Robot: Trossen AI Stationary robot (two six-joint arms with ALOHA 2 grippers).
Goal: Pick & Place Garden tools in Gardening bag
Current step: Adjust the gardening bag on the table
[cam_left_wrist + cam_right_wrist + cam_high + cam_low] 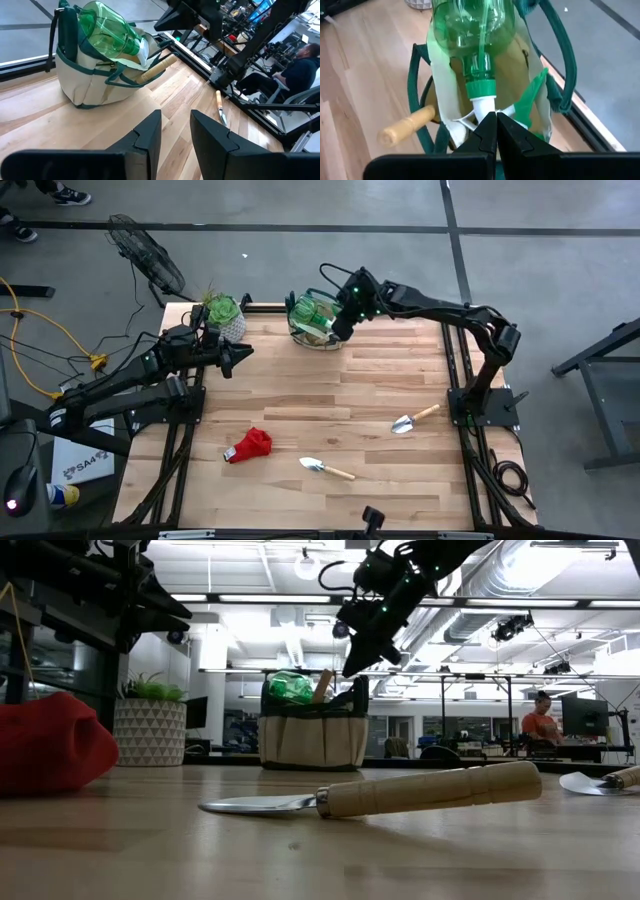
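The left claw (243, 352) hangs beside the potted plant (222, 312), fingers slightly spread and holding nothing. A red cloth (250, 445) and 2 trowels (325, 468) (414, 420) lie on the bench (330, 395). The right claw (333, 332), pressed together and empty, hovers over the bag (312, 323) holding a green bottle (472, 30).

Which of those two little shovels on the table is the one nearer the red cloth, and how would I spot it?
Start from the wooden table and find the red cloth near its front edge. Just beside it, toward the right arm's side, lies the trowel you mean. Unlike the other trowel, which sits by the right arm's base, this one lies mid-table along the front edge.
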